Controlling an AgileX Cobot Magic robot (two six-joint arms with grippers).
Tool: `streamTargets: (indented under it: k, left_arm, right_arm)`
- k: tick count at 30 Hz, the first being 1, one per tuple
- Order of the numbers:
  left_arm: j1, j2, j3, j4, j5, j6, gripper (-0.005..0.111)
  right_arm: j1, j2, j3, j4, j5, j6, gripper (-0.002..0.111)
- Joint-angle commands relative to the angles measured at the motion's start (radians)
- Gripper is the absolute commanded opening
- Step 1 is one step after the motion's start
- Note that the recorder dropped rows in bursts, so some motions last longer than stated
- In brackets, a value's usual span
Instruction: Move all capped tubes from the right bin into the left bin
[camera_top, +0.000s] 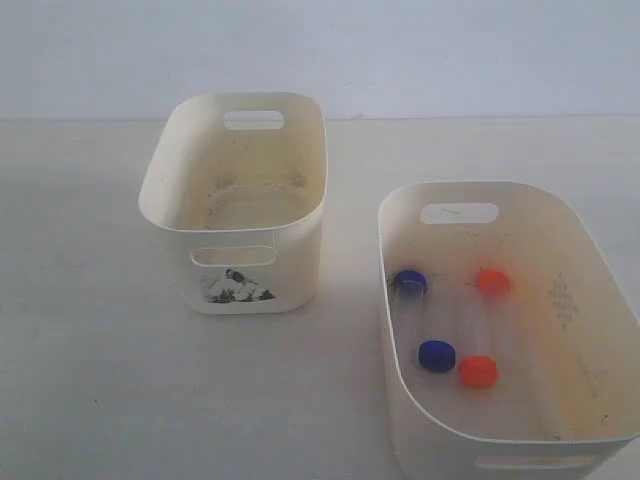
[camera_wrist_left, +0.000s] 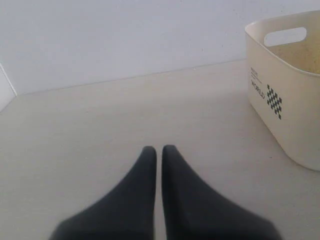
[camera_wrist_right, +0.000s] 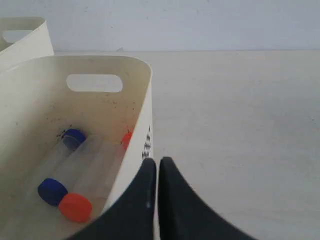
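Observation:
The wide cream right bin (camera_top: 600, 300) holds several clear capped tubes lying flat: two blue caps (camera_top: 409, 283) (camera_top: 436, 355) and two orange caps (camera_top: 493, 282) (camera_top: 479, 371). The smaller left bin (camera_top: 165, 165) with torn sticker remains on its front holds no tubes. Neither arm shows in the exterior view. My left gripper (camera_wrist_left: 159, 150) is shut with nothing in it, above bare table, the left bin (camera_wrist_left: 285, 95) off to one side. My right gripper (camera_wrist_right: 158, 162) is shut and holds nothing, just outside the right bin's wall (camera_wrist_right: 142, 100); blue caps (camera_wrist_right: 74, 136) (camera_wrist_right: 52, 191) and an orange cap (camera_wrist_right: 75, 207) show inside.
Both bins stand on a pale table (camera_top: 90, 380) against a white wall (camera_top: 450, 50). Bare tabletop lies to the left of the left bin and between the two bins.

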Motion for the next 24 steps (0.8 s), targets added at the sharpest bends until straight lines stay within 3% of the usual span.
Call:
streamTargets:
  k: [1, 11, 18, 21, 24]
  left_arm:
    - [0.001, -0.001, -0.004, -0.001, -0.009, -0.012, 0.004]
    - [0.001, -0.001, -0.004, -0.001, -0.009, -0.012, 0.004]
    - [0.001, -0.001, -0.004, -0.001, -0.009, -0.012, 0.004]
    - [0.001, -0.001, -0.004, -0.001, -0.009, -0.012, 0.004]
    - [0.001, -0.001, -0.004, -0.001, -0.009, -0.012, 0.004]
  right_arm:
    - [-0.002, -0.004, -0.001, -0.006, -0.053, -0.001, 0.001]
    - [-0.002, -0.004, -0.001, -0.006, -0.917, 0.014, 0.001]
    - [-0.002, -0.004, -0.001, -0.002, -1.331, 0.015, 0.001]
    - [-0.002, -0.004, -0.052, -0.002, -1.308, -0.002, 0.001]
    - [-0.002, 0.003, -0.242, -0.002, -0.935, -0.114, 0.001]
